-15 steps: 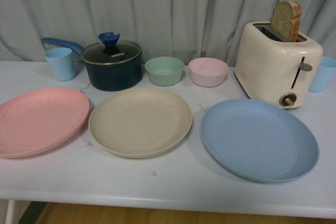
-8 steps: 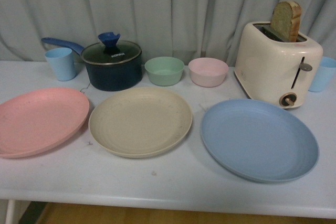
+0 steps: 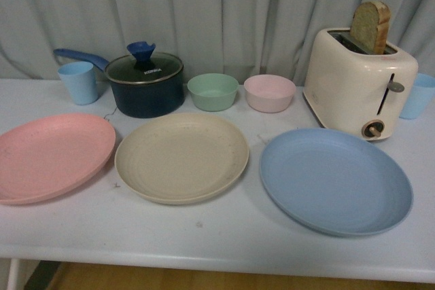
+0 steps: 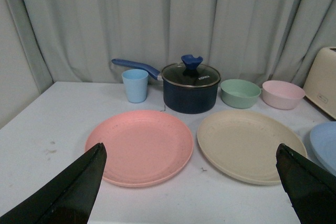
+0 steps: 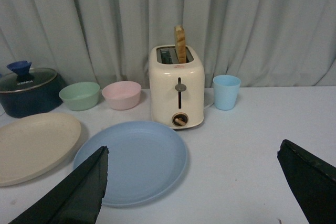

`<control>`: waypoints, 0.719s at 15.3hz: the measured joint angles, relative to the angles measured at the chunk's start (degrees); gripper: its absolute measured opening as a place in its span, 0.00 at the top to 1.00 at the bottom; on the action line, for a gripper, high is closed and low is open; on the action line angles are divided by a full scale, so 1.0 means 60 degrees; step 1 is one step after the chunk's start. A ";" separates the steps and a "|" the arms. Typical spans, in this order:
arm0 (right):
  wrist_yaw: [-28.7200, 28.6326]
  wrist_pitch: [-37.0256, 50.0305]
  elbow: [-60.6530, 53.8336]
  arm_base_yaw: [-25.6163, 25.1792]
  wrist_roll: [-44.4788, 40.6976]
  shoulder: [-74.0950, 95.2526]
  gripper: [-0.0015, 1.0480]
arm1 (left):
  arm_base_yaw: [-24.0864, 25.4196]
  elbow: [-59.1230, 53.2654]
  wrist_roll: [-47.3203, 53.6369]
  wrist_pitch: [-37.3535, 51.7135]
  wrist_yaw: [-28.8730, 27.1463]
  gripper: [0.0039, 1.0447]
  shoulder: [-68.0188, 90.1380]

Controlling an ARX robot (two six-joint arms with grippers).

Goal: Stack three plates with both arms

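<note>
The white table (image 3: 204,236) runs out of the front view on both sides, with a grey curtain (image 3: 224,11) closing off the back. The three plates lie flat in a row along its near half, none stacked. The pink plate (image 3: 51,156) is furthest left, its outer rim cut by the picture's edge. The beige plate (image 3: 181,157) sits in the middle, just beside the pink one with a thin strip of table between them. The blue plate (image 3: 335,181) is on the right, apart from the beige one, and its near rim comes close to the table's front edge.

The cream toaster (image 3: 357,83) stands right behind the blue plate. From the front, plate rim and toaster base look almost touching, though the angle is too flat to be sure. A dark pot (image 3: 146,86) with a glass lid and a blue handle stands behind the gap between the pink and beige plates. The green bowl (image 3: 213,92) and pink bowl (image 3: 269,93) sit side by side behind the beige plate. One blue cup (image 3: 78,82) stands left of the pot. A second cup (image 3: 418,96) is half hidden behind the toaster and clipped by the frame. A bread slice (image 3: 371,26) sticks up from the toaster's slot.

Neither arm shows in the front view (only the wrist cameras catch the fingers). The left gripper (image 4: 189,146) is spread wide and holds nothing, with the pink and beige plates beyond it. The right gripper (image 5: 193,146) is equally wide apart and faces the blue plate and toaster.
</note>
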 joint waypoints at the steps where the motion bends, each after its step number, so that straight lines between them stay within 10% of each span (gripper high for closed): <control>1: 0.0000 0.0000 0.0000 0.0000 0.0000 0.0000 0.06 | 0.0000 0.0000 -0.0004 0.0000 0.0000 0.06 0.0000; 11: 0.0000 0.0000 0.0000 0.0000 -0.0004 0.0000 0.06 | 0.0000 0.0000 0.0000 0.0000 0.0000 0.06 0.0000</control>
